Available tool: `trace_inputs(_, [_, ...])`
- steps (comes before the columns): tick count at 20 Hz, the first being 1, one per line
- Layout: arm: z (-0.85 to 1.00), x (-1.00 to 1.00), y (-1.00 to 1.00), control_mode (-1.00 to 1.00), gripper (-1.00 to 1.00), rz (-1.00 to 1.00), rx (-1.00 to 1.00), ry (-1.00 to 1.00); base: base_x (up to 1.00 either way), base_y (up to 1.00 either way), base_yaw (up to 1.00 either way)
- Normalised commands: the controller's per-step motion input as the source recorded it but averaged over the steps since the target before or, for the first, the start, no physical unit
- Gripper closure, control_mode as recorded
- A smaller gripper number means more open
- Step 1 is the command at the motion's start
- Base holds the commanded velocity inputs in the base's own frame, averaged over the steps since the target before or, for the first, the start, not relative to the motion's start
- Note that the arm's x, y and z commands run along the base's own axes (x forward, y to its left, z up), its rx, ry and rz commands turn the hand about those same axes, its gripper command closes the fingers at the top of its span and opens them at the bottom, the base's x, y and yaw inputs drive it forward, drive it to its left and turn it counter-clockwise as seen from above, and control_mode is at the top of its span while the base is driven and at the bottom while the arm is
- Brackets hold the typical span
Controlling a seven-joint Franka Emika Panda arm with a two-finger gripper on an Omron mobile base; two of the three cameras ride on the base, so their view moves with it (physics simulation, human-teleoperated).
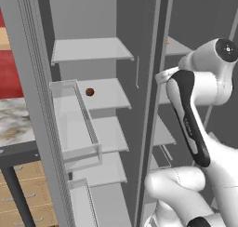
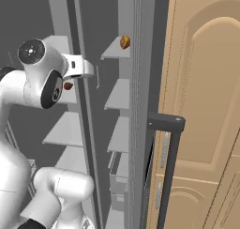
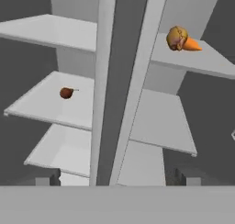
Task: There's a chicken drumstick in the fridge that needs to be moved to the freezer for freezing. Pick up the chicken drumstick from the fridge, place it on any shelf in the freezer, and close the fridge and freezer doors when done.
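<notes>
Orange-brown ice cream cone (image 3: 180, 38) lies on the shelf (image 3: 206, 62) of the narrow half, upper right in the hand view, well beyond the gripper (image 3: 114, 179), whose fingers stand wide and empty. Right base view: cone (image 2: 124, 41) rests toward the back of that shelf. Left base view: a small dark red-brown chicken drumstick sits on a broad shelf (image 1: 109, 95), with open room around it.

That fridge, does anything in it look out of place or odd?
Nothing is spilled or broken. Both doors hang open, and an ice cream cone sits alone on the freezer's top shelf, while the chicken drumstick lies on a fridge shelf.
</notes>
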Motion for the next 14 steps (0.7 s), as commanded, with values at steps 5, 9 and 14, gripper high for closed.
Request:
trace_inputs(5, [-0.03, -0.72, 0.00, -1.00, -1.00, -0.20, 0.07, 0.00, 0.00, 0.00, 0.00])
trace_inputs(9, [0.00, -0.57, 0.00, -1.00, -1.00, 0.00, 0.00, -0.05, 0.00, 0.00, 0.00])
trace_inputs(14, [0.00, -0.39, 0.00, 1.00, -1.00, 0.00, 0.00, -0.01, -0.16, 0.00, 0.00])
